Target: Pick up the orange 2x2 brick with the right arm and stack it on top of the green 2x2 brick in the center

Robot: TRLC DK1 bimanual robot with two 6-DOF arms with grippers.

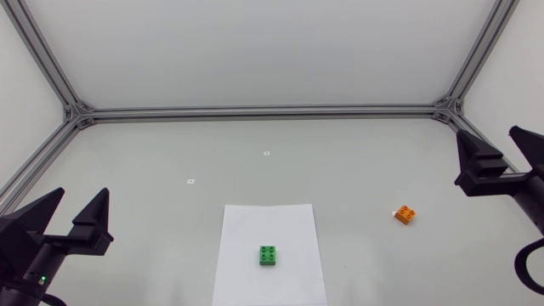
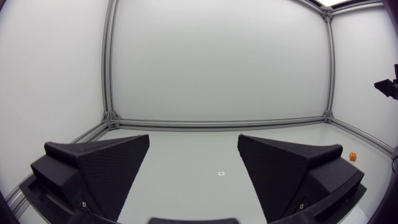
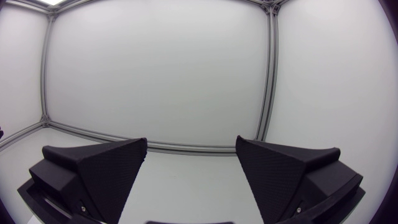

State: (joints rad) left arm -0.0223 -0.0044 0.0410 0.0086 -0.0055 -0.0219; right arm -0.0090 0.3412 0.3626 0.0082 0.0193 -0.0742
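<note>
One brick (image 1: 269,255) lies on the paper sheet (image 1: 289,229) at the front middle of the counter (image 1: 170,153). The second brick (image 1: 405,215) lies off the sheet, to its right and slightly behind, near the right pincer (image 1: 503,157).

Illumination is bright, diffuse and overhead. The green 2x2 brick (image 1: 269,255) casts a faint, soft shadow. Wrist views bow the frame struts (image 2: 109,62).

Bare table (image 1: 365,170) lies between right hand (image 1: 485,133) and orange brick (image 1: 405,215); green brick (image 1: 269,255) apparently stands well apart.
</note>
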